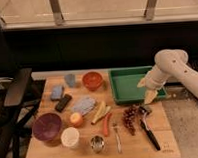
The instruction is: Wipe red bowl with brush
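The red bowl (92,80) stands upright at the back middle of the wooden table (51,156). Near the table's right front lies the brush (148,127), its rounded head toward the back and its black handle pointing at the front edge. My gripper (146,90) hangs from the pale arm over the right edge of the green tray (127,88), just behind the brush head and well to the right of the bowl. Its pale fingers stand open with nothing between them.
A dark purple bowl (47,126), a white cup (70,137), a metal cup (97,142) and a fork (117,137) sit along the front. Grapes (129,118) lie beside the brush head. A black block (63,102), blue cloth (85,104) and sponge (56,91) lie mid-left. A dark chair (15,90) stands left.
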{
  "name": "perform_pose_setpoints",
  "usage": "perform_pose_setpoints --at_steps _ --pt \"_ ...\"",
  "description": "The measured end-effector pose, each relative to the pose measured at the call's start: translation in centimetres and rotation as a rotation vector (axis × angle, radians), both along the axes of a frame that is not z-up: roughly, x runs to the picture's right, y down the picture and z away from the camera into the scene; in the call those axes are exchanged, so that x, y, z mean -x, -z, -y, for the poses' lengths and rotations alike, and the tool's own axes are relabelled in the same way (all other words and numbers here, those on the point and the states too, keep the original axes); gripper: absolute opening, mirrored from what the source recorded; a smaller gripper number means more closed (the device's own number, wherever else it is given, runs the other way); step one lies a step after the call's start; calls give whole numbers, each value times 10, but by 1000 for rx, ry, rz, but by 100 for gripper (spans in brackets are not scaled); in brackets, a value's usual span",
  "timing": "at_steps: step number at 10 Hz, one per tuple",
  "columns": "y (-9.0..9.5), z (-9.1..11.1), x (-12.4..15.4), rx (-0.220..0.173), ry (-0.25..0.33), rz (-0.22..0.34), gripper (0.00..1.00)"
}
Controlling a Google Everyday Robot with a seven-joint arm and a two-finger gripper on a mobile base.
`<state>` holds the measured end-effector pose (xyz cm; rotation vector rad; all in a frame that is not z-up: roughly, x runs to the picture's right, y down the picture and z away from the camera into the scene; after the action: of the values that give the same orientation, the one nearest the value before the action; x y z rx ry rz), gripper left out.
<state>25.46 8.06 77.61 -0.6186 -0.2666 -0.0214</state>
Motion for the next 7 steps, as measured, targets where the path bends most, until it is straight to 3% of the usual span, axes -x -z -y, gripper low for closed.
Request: perform_pose_setpoints --at_steps 7 --pt "1 1 -1 -3 -1 -7 66"
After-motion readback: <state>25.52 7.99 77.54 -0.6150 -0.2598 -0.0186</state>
